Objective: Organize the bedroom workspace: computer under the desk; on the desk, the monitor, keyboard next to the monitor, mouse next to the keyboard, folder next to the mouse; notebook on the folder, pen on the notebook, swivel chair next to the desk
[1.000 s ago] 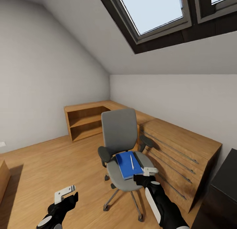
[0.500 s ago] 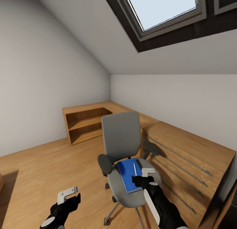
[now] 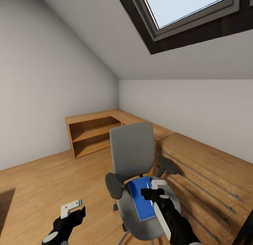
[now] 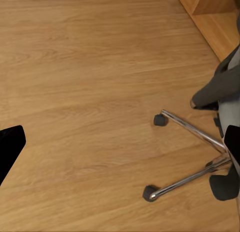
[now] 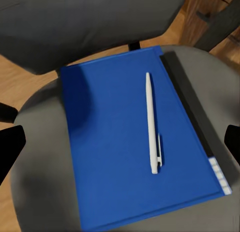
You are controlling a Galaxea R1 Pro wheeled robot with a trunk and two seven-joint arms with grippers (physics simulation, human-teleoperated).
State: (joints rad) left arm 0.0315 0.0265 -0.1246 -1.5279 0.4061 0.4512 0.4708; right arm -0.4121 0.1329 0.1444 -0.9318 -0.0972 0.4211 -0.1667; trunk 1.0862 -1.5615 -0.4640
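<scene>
bright blue, right under your right hand (image 3: 157, 188): the folder (image 5: 135, 142) lies flat on the seat of the swivel chair (image 3: 133, 153), and the white pen (image 5: 152, 123) rests on top of it, running lengthways toward the chair's backrest. along the folder's far long edge there's a dark strip on the seat, can't tell what it is. from the right wrist view your right hand's fingers stand spread wide, one dark tip at each side of the picture, with the folder between them and nothing pinched. in the head view that hand hangs over the folder's right side, above the seat.

your left hand (image 3: 72, 208) hovers low and well apart from the chair, over the wooden floor (image 4: 90, 92); its fingers are spread too, holding nothing. the left wrist view looks down on the chair's chrome base (image 4: 192, 157) and casters.

behind the chair sits a light wooden corner shelf unit (image 3: 92, 130), and beside the chair a wooden drawer chest (image 3: 203, 171) with long thin handles. overhead, a skylight (image 3: 186, 9) in the sloped ceiling.
</scene>
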